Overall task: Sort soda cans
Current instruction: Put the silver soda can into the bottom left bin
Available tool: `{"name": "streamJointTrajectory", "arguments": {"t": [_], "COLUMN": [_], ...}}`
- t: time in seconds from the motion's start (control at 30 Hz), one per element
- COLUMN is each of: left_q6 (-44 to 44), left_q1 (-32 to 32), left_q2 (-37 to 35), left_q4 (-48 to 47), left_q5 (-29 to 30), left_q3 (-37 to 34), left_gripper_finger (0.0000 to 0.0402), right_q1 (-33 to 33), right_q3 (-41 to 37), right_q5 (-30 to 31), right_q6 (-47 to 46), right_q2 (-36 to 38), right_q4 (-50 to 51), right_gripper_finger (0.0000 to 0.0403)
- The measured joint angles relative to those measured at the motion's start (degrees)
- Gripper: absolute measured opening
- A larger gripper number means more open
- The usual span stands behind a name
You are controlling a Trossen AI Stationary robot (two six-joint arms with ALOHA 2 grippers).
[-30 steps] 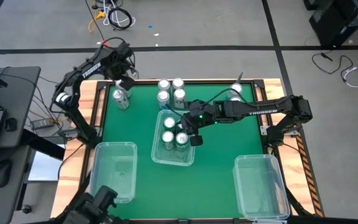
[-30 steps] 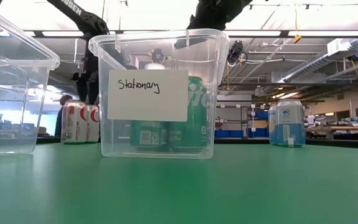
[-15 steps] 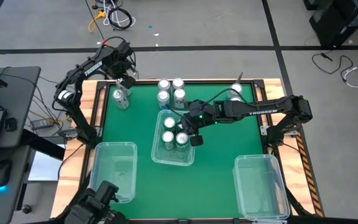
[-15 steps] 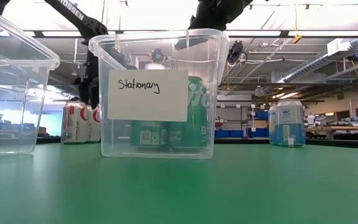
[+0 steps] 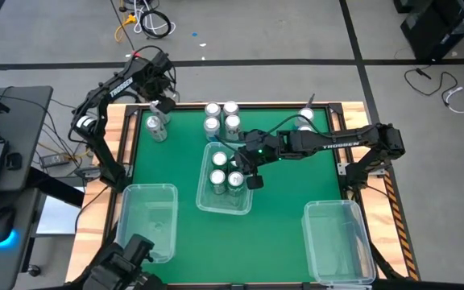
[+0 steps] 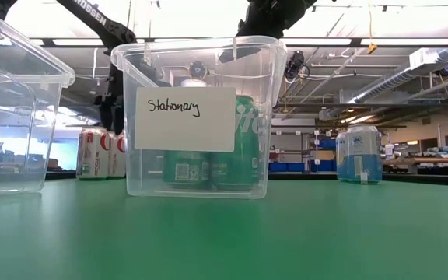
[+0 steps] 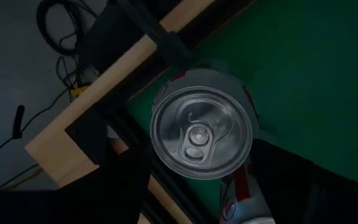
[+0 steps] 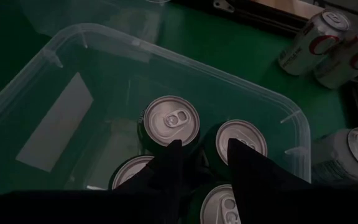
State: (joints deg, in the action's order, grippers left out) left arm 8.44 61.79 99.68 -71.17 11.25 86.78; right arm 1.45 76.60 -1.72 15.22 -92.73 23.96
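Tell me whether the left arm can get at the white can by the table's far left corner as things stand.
Probably yes. The left gripper hangs right over that white can, fingers open on either side of its top, though a second white can stands right beside it.

Dim wrist views, glaring ceiling backlight

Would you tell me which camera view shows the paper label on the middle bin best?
The low view: the label faces it, reading "Stationary". The right wrist view shows it obliquely through the bin wall, unreadable. The high view does not clearly show it; the left wrist view misses it.
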Motion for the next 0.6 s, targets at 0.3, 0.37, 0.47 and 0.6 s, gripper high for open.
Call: {"name": "streamJointTrajectory", "arguments": {"t": [0.3,0.37,0.47,0.6], "left_q6": [0.09,0.37,0.75,0.84], "left_q1": [-0.43,-0.45,-0.43,-0.28], "left_q2": [-0.09,-0.09,-0.09,0.79], "left_q4": [-0.21,-0.26,0.45,0.99], "left_q5": [0.80,0.83,0.84,-1.16], "left_q3": [0.00,0.00,0.00,-0.72], "left_gripper_finger": [0.0296,0.0304,0.0315,0.0324], "right_q1": [0.00,-0.11,-0.36,-0.89], "right_q3": [0.00,0.00,0.00,0.00], "right_q5": [-3.16,-3.65,-3.74,-3.74], "right_q6": [0.32,0.42,0.42,0.42], "right_q2": [0.00,0.00,0.00,0.00], "right_q4": [0.09,0.09,0.11,0.16], "right_gripper_finger": [0.0115,0.0117,0.0125,0.0143]}}
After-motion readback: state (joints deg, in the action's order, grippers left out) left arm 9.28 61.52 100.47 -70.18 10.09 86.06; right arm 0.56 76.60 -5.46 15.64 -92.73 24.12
